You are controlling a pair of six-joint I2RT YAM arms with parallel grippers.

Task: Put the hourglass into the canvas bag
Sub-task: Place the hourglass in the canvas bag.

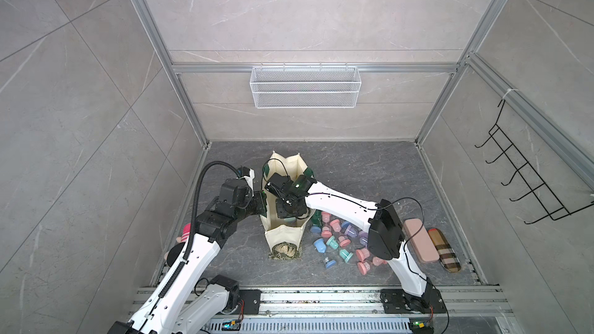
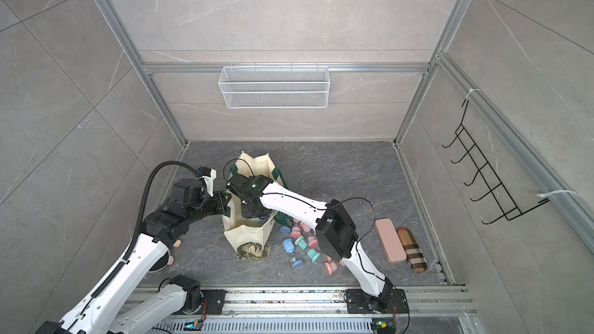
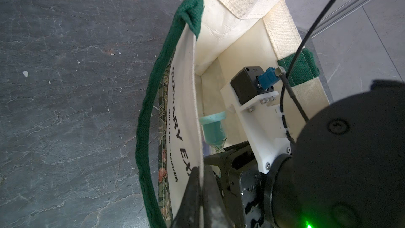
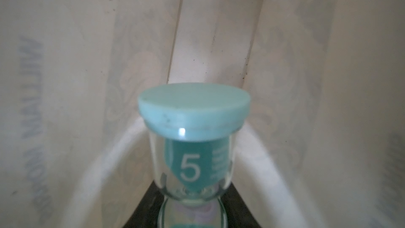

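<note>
Holding teal hourglass (image 4: 192, 150) at neck, right jaws sit low inside canvas bag (image 1: 283, 236); left jaws pinched shut on bag wall, propping mouth open. Risks: release too high, glass knocks bottom; wall slips, folds onto right arm (image 1: 337, 202); camera (image 3: 247, 84) catches green strap (image 3: 300, 66) on exit

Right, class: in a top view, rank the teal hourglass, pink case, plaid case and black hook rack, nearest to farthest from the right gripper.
1. teal hourglass: held in the right gripper, inside the canvas bag.
2. pink case: right of the bag.
3. plaid case: beside it, farther right.
4. black hook rack: hanging far right.
</note>
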